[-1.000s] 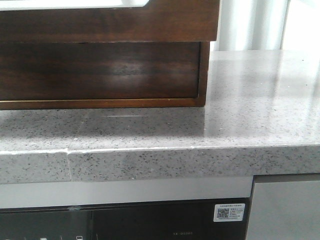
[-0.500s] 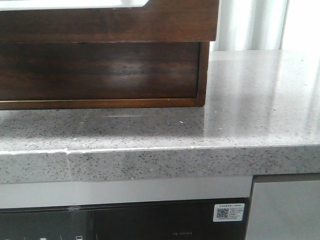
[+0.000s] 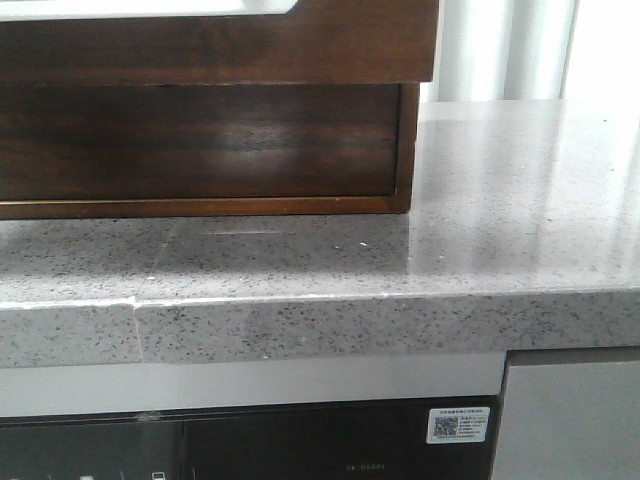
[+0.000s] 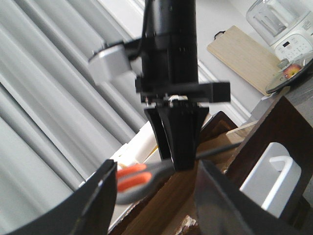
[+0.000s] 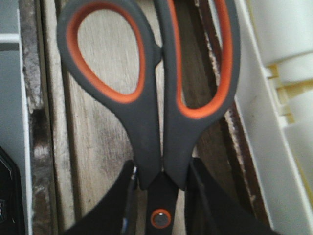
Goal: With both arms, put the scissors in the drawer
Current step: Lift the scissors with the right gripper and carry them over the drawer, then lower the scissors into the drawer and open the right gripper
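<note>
— What has the right gripper got?
— Its fingers are pinched on the scissors at the pivot, handles pointing away; below lies pale wood.
— And the left gripper?
— Spread wide, holding nothing; the other arm hangs just beyond it.
— The drawer?
— Seen from the front, sticking out of its cabinet frame on the countertop.

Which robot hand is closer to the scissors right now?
The right. The right gripper is clamped on the scissors near the pivot, handles sticking out. The left gripper sits a little way off, its fingers apart, looking at the scissors without touching them.
</note>
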Controlling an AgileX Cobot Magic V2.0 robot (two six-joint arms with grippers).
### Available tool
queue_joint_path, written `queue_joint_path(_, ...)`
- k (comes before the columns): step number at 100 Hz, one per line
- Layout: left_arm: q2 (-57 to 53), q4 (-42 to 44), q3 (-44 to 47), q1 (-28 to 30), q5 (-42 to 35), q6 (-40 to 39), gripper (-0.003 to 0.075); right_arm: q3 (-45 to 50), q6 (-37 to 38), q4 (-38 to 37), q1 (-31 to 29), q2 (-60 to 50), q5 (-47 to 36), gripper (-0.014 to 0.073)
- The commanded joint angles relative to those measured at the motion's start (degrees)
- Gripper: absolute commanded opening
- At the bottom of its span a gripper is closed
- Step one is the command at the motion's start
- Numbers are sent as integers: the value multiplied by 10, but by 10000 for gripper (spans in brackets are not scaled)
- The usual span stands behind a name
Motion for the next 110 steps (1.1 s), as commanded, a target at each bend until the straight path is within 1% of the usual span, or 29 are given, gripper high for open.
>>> queue_joint_path(1,3,-23,-15,-2,-26,-8,317,-17,-8,5,1,-14,-39,-124)
queue_joint_path(30,3,-23,-15,-2,-26,-8,316,-17,-8,5,1,23,-32,-124)
queue_joint_path(52,3,-23,-15,-2,-26,-8,316,-17,-8,5,1,26,-28,-120)
queue_joint_path(58,3,-23,-15,-2,-26,-8,316,-17,-8,5,1,26,-25,-90)
queue_joint_path(73,3,-23,-15,-2,-26,-8,316,-17,-8,5,1,26,-17,64)
queue_joint_path(80,3,-23,-15,-2,-26,-8,316,-17,-8,5,1,26,-15,111)
queue_joint_path(110,3,-23,-15,-2,-26,-8,316,-18,-8,5,1,26,-16,127)
